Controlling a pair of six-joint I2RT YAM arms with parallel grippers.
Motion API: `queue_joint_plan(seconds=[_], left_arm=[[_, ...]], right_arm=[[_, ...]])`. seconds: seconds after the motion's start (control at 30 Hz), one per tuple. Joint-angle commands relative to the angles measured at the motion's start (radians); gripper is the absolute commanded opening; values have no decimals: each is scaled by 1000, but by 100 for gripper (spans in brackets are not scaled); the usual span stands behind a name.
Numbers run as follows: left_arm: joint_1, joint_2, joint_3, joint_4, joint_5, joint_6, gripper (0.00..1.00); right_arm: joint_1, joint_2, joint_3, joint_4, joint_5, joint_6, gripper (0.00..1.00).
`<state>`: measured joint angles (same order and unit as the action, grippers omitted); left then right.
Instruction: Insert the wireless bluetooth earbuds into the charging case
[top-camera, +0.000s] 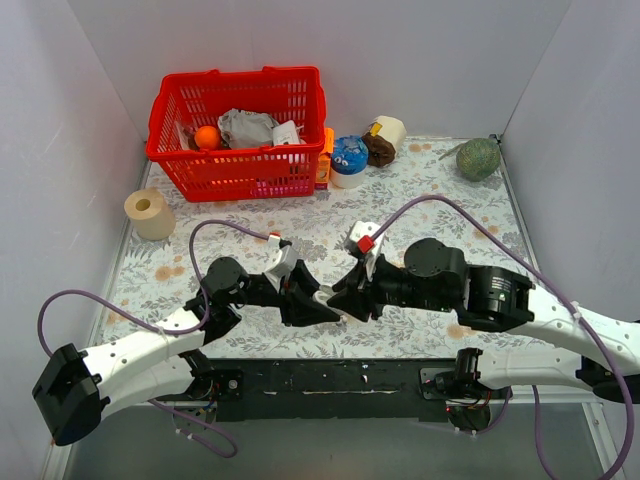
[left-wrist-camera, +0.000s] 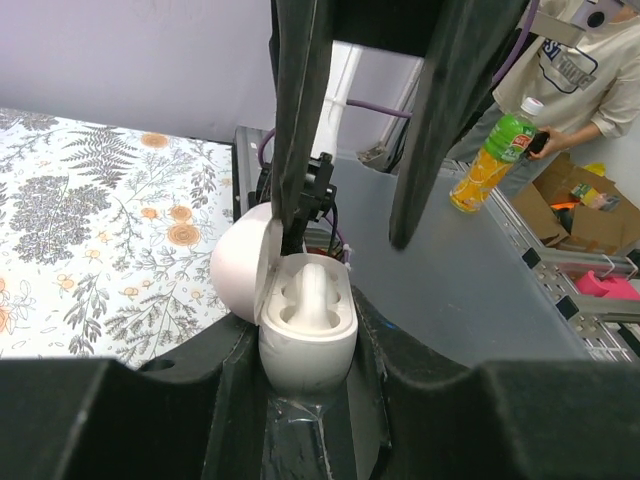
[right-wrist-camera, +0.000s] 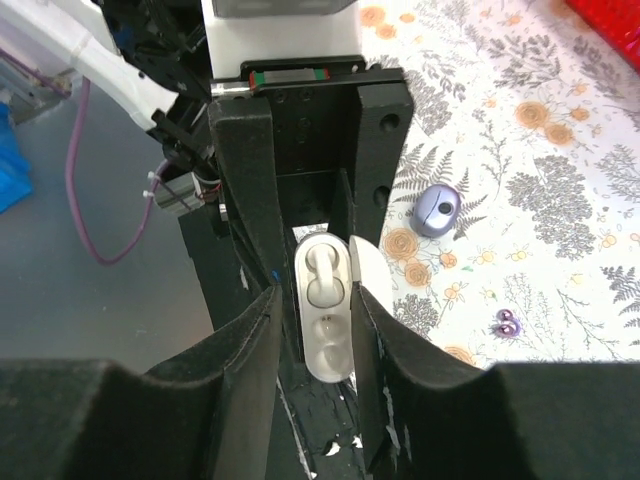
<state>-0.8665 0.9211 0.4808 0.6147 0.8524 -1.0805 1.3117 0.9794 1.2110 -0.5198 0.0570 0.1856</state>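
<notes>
My left gripper (left-wrist-camera: 308, 335) is shut on the sides of the charging case (left-wrist-camera: 305, 350), a white oblong case held above the table's near edge (top-camera: 323, 296). Its lid (left-wrist-camera: 240, 272) is hinged open to one side. One white earbud (right-wrist-camera: 322, 272) sits in the socket nearer the left wrist, also seen in the left wrist view (left-wrist-camera: 312, 288). The other socket (right-wrist-camera: 327, 345) is bare. My right gripper (right-wrist-camera: 318, 300) stands open with a finger on either side of the case. It meets the left gripper (top-camera: 318, 302) tip to tip (top-camera: 346, 298).
A lavender pebble-shaped object (right-wrist-camera: 436, 210) and a tiny shiny purple pair (right-wrist-camera: 506, 322) lie on the floral cloth beside the grippers. At the back stand a red basket (top-camera: 165, 140), a paper roll (top-camera: 150, 213), a blue-topped jar (top-camera: 350, 158) and a green ball (top-camera: 478, 158).
</notes>
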Motion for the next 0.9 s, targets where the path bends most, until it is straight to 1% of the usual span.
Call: queue_joint_plan(seconds=[0.0,0.1,0.13,0.17,0.2,0.23,0.27,0.33,0.4,0.43,0.47,0.57,0.6,0.67,0.73,0.87], left_arm=[[0,-36,-19,43,-4,-2,0],[0,-50,-27,40,-16,-2,0],[0,-56,-30,39,-27,2,0],[0,-64,-34,34,-36,2,0],[0,-86,-44,27,-47,4,0],[0,-102,-51,23,-80,4,0],[0,-122,-60,19,-98,4,0],[0,-192,-94,14,-134,-2,0],[0,-235,-117,-13,-190,1,0],[0,-281,-137,-18,-206,2,0],[0,-301,-145,-32,-235,1,0],[0,-364,-162,-59,-263,-2,0],[0,-375,-163,-69,-271,-4,0],[0,-401,-160,-96,-274,-7,0],[0,-413,-160,-110,-277,-13,0],[0,-449,-160,-147,-289,-12,0]], right_arm=[[0,-73,24,53,109,25,41],[0,-103,44,24,188,26,41],[0,-137,33,18,272,46,41],[0,-160,18,12,326,61,38],[1,-185,-5,12,375,84,35],[0,-230,-68,9,459,122,33],[0,-245,-96,-20,486,144,31],[-2,-248,-186,-63,514,187,31],[-5,-236,-266,-77,491,256,31],[-5,-220,-307,-51,439,273,31],[-9,-213,-400,-27,411,300,32],[-18,-148,-534,93,331,324,31],[-22,-127,-557,148,311,328,29],[-28,-49,-582,193,274,327,25],[-35,28,-599,233,273,318,24],[-66,97,-604,291,273,319,25]])
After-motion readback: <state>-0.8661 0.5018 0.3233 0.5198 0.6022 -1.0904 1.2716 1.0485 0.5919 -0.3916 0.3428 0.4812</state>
